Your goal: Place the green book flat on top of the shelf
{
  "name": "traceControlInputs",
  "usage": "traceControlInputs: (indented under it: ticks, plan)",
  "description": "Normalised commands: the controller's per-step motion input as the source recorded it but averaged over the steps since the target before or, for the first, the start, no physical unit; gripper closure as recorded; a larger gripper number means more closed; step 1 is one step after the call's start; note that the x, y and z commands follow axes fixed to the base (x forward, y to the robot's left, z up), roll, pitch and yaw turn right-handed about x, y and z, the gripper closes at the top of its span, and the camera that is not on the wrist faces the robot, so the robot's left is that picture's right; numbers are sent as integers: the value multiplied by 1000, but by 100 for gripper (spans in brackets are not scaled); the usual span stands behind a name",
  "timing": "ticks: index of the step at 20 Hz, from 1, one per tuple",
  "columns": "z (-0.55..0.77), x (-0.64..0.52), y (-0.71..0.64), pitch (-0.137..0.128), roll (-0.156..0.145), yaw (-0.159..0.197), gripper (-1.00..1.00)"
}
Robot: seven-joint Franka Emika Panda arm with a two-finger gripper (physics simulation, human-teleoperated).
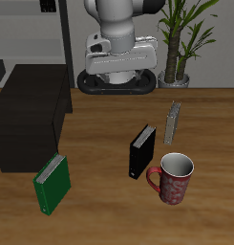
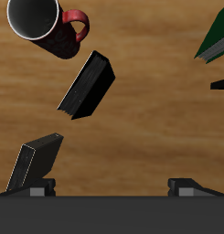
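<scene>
The green book [image 1: 52, 182] stands upright on the wooden table near the front edge, just in front of the shelf [image 1: 29, 120], a large dark boxy cabinet with a flat, bare top. The book's corner also shows in the wrist view [image 2: 214, 37], with a dark edge of the shelf [image 2: 221, 84] beside it. My gripper [image 1: 116, 84] hangs high over the back of the table, far from the book. In the wrist view the gripper [image 2: 113, 187] is open and empty, its fingertips [image 2: 40, 186] wide apart.
A black book [image 1: 142, 151] [image 2: 86, 85] stands mid-table. A dark red patterned mug [image 1: 173, 179] [image 2: 38, 26] stands beside it nearer the front edge. A grey upright book-like object [image 1: 172, 122] [image 2: 33, 163] stands farther back. A potted plant [image 1: 185, 38] is at the back.
</scene>
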Motion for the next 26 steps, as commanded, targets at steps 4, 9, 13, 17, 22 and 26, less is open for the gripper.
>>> traceControlInputs:
  ticks: [4,9,13,17,22,26]
  plan:
    - [258,314,-336,-49,-52,31,-100]
    - [263,417,-470,-68,-69,48,-100]
    - [181,452,-548,-4,-40,-16,-100]
    - [84,435,-513,1,-63,-26,-100]
    - [5,347,-348,-14,-63,-29,-100]
    - [-77,442,-346,-21,-27,-27,-100]
